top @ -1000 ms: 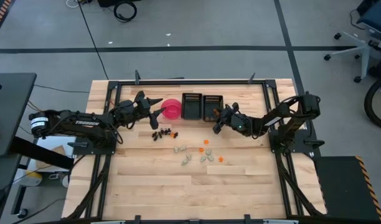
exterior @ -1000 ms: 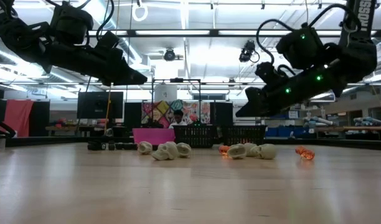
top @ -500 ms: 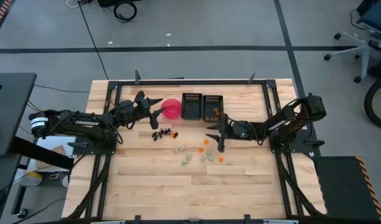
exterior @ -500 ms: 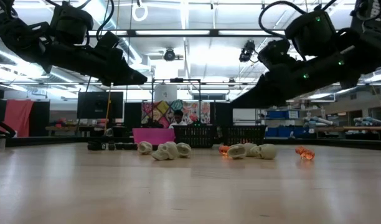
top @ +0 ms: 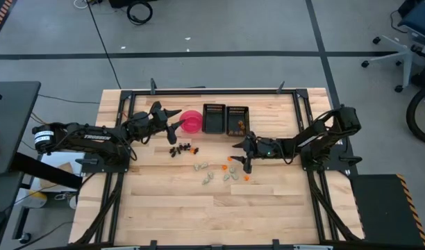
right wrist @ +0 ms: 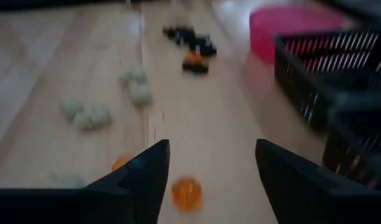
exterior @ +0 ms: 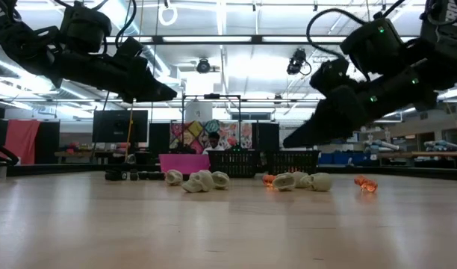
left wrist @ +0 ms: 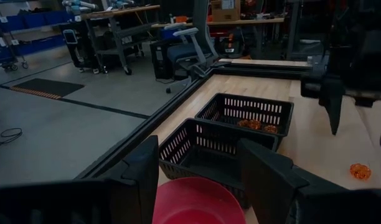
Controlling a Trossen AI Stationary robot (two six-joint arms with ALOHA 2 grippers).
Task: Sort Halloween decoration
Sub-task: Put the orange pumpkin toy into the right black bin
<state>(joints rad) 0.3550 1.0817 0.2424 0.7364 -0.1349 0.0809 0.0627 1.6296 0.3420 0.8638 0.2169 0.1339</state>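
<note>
Orange pieces (top: 238, 170) are lying on the bench (top: 171, 201) under your right end effector (top: 242, 156) — its arm is reaching low across, fingers spread wide and empty. Your left end effector (top: 172, 121) is hovering beside the pink bowl (top: 192, 121) — also wide, holding nothing.

Motion blur smears the right wrist view's pale pieces (right wrist: 84, 115) beyond telling shapes.

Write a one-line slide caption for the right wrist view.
Open right gripper above wooden table, a bright orange trinket between its fingers; pale greenish-white pieces lie beyond.
</note>
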